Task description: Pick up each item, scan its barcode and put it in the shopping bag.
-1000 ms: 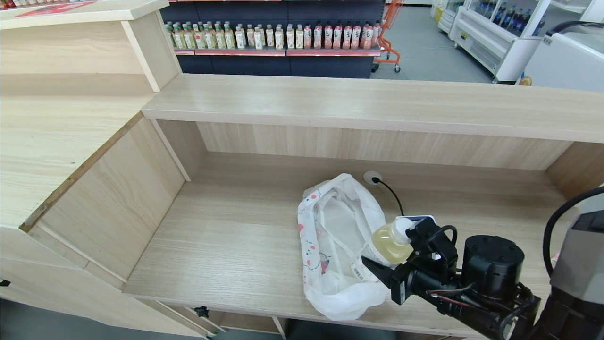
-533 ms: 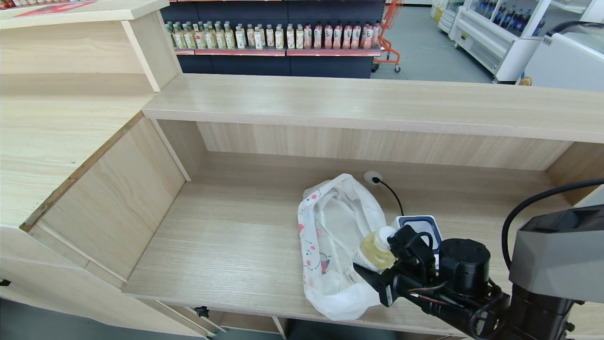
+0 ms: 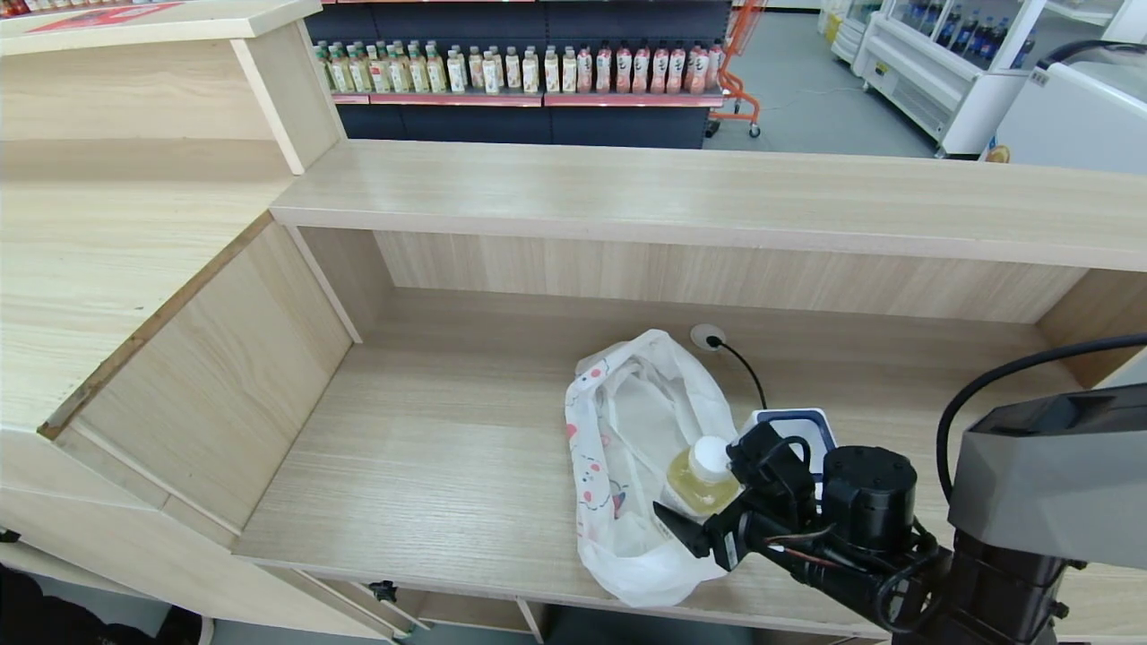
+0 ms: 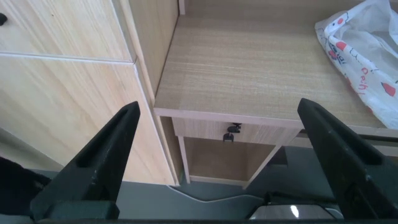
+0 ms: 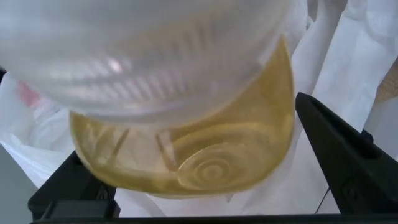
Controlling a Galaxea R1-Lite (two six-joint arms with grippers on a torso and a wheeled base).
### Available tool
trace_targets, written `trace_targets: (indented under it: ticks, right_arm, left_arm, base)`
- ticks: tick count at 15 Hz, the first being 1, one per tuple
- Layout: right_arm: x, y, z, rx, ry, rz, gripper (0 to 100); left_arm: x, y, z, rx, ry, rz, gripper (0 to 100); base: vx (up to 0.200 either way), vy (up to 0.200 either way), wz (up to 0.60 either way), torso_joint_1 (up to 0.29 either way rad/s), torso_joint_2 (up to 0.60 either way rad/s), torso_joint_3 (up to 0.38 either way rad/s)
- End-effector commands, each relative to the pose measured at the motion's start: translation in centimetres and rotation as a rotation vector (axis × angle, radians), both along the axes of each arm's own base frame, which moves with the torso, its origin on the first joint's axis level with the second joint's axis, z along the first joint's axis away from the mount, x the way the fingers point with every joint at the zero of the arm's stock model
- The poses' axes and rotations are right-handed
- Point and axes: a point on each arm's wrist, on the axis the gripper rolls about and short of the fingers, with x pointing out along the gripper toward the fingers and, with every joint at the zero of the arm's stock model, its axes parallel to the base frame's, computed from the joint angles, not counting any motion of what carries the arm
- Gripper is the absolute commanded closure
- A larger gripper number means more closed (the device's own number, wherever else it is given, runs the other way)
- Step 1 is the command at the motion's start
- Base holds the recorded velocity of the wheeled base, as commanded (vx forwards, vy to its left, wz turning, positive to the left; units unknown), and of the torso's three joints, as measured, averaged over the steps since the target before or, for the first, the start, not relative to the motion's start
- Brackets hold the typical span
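A clear bottle [image 3: 702,472] of yellow liquid with a white cap sits at the right edge of the white, pink-patterned shopping bag [image 3: 627,448] on the wooden counter [image 3: 430,448]. My right gripper [image 3: 710,491] is open around the bottle, one finger on each side of it. In the right wrist view the bottle [image 5: 186,124] sits between the fingers of that gripper [image 5: 205,177], with bag fabric [image 5: 351,56] behind it. My left gripper [image 4: 219,109] is open and holds nothing, raised in front of the counter's front edge, with the bag [image 4: 367,56] off to one side.
A blue and white scanner [image 3: 800,428] stands just right of the bag, its black cable [image 3: 745,363] running to a hole in the counter. A raised shelf [image 3: 681,197] spans the back. Wooden side panels [image 3: 224,376] wall in the left. A drawer [image 4: 230,132] sits under the counter.
My right gripper has lowered the bottle a little at the bag's right edge and opened. The scanner now shows.
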Motion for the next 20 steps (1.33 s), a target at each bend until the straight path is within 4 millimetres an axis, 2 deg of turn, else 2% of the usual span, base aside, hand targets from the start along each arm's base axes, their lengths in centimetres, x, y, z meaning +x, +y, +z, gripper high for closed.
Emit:
trace_targets:
  ticks: [1,2,4,5,6,8,10,11,14,18,19,20]
  right_arm:
    - [-0.2,0.0,2.0,0.038,-0.056,0.011,0]
    - [-0.6,-0.2,4.0,0.078,-0.112,0.018,0]
    - [-1.3,-0.6,6.7,0.133,-0.191,0.034,0]
    - [-2.8,-1.5,9.7,0.155,-0.222,0.037,0]
    - [-4.0,-2.3,11.7,0.174,-0.217,0.035,0]
    - [-6.4,-4.1,15.1,0.221,-0.185,0.007,0]
    - [-7.6,-7.1,17.5,0.225,-0.197,-0.107,0]
    - [-8.5,-8.8,18.3,0.231,-0.193,-0.171,0]
    - [-11.8,-12.2,18.7,0.239,-0.14,-0.313,0]
    - [-16.3,-14.3,18.9,0.207,-0.136,-0.424,0]
    - [-18.3,-14.8,18.4,0.164,-0.115,-0.46,0]
    - [-19.2,-14.9,18.3,0.158,-0.108,-0.466,0]
  left_arm:
    - [0.0,0.0,0.0,0.0,-0.001,0.0,0]
    - [0.0,0.0,0.0,0.0,-0.001,0.0,0]
    - [0.0,0.0,0.0,0.0,-0.001,0.0,0]
    - [0.0,0.0,0.0,0.0,-0.001,0.0,0]
    - [0.0,0.0,0.0,0.0,-0.001,0.0,0]
    - [0.0,0.0,0.0,0.0,-0.001,0.0,0]
    - [0.0,0.0,0.0,0.0,-0.001,0.0,0]
    - [0.0,0.0,0.0,0.0,-0.001,0.0,0]
    - [0.0,0.0,0.0,0.0,-0.001,0.0,0]
    - [0.0,0.0,0.0,-0.008,0.001,0.0,0]
    - [0.0,0.0,0.0,-0.005,-0.001,0.0,0]
    - [0.0,0.0,0.0,-0.003,0.001,0.0,0]
  base:
    - [0.0,0.0,0.0,0.0,0.0,0.0]
    - [0.0,0.0,0.0,0.0,0.0,0.0]
    - [0.0,0.0,0.0,0.0,0.0,0.0]
    - [0.0,0.0,0.0,0.0,0.0,0.0]
    - [0.0,0.0,0.0,0.0,0.0,0.0]
    - [0.0,0.0,0.0,0.0,0.0,0.0]
    - [0.0,0.0,0.0,0.0,0.0,0.0]
    - [0.0,0.0,0.0,0.0,0.0,0.0]
    - [0.0,0.0,0.0,0.0,0.0,0.0]
    - [0.0,0.0,0.0,0.0,0.0,0.0]
    - [0.0,0.0,0.0,0.0,0.0,0.0]
    - [0.0,0.0,0.0,0.0,0.0,0.0]
